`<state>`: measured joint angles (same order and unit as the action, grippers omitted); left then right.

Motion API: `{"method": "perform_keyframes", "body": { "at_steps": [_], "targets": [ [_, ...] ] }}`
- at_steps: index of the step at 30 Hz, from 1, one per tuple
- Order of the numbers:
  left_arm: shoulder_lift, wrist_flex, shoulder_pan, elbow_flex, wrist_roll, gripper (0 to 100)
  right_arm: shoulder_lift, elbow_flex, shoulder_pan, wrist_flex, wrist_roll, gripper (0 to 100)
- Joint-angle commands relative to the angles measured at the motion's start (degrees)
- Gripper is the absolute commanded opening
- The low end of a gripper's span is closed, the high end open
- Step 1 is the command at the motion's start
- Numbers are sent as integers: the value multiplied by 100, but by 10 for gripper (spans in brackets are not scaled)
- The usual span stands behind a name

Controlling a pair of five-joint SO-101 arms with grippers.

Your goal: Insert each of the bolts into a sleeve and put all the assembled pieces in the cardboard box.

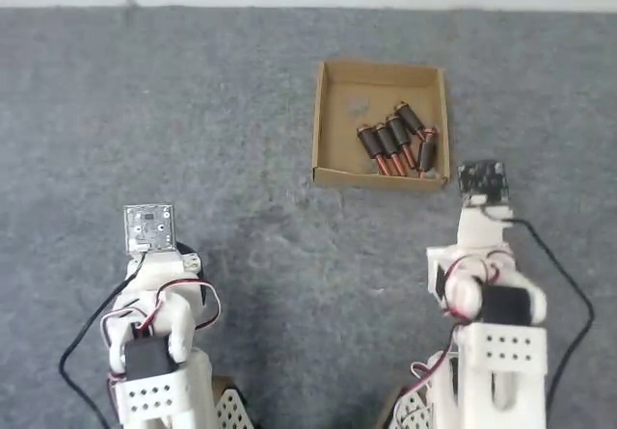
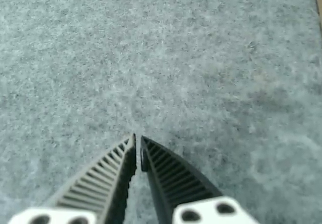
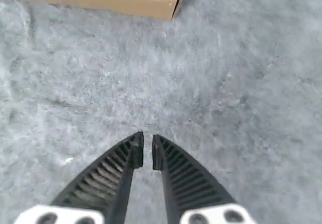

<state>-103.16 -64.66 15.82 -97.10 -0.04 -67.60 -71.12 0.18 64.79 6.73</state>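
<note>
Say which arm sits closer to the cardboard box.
The right arm: its wrist ends just beside the near right corner of the cardboard box, while the left arm stands well away from it.

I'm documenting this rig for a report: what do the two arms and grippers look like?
The left arm and right arm are white plastic with black motors and black and red cables. The left gripper and right gripper have dark, ribbed, tapering jaws.

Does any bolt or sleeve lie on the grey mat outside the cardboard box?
No, the high view shows all the assembled pieces lying together inside the cardboard box.
</note>
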Motion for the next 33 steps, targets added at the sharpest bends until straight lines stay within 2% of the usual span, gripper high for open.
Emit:
{"method": "perform_keyframes", "body": {
  "at_steps": [1,5,10,17,29,33],
  "targets": [
    [-114,-44,26,57,-35,11,-488,-747,48,-453,88,6],
    [-114,-35,26,57,-35,11,-989,-1442,48,-778,26,6],
    [-114,-35,26,57,-35,11,-1684,-1987,48,-1095,-501,6],
    [-114,-35,26,57,-35,11,-2536,-2585,66,-1218,-519,6],
    [-114,-62,26,57,-114,11,-3477,-2549,92,848,-519,6],
    [-114,-431,9,57,-185,11,-3653,-2541,92,1042,-519,6]
  ]
}}
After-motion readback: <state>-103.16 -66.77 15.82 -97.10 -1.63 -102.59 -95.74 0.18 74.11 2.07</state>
